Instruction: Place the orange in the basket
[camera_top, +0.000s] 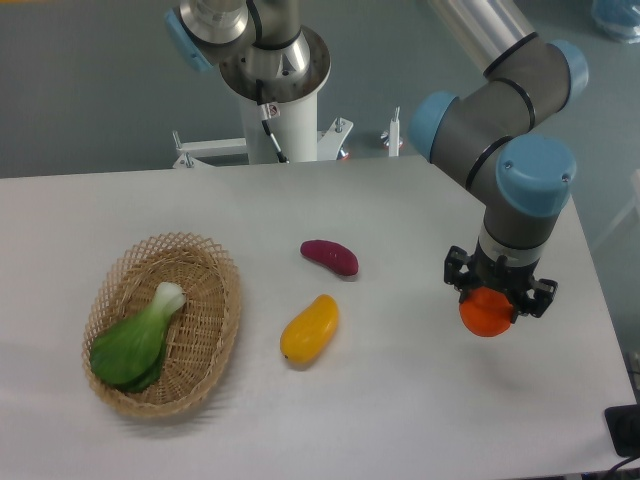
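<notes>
The small round bright red-orange orange (486, 314) is seen directly beneath the black two-finger gripper (498, 297), whose jaws are closed against its sides, so the fruit is judged to be held rather than merely covered; whether it is raised off the white table (400, 400) or resting on it cannot be told from this view. The oval light tan woven wicker basket (225, 285) is taken as the landmark: the orange and gripper lie well apart from it, far to its right in the picture, at about the level of its middle. Between basket and orange lie an elongated yellow-orange mango-like fruit (310, 329) and, behind it, a purple oblong sweet potato (330, 256). A leafy green vegetable (135, 342) is already lying inside the basket. The carry is therefore judged to run leftward across the picture, over the yellow fruit
</notes>
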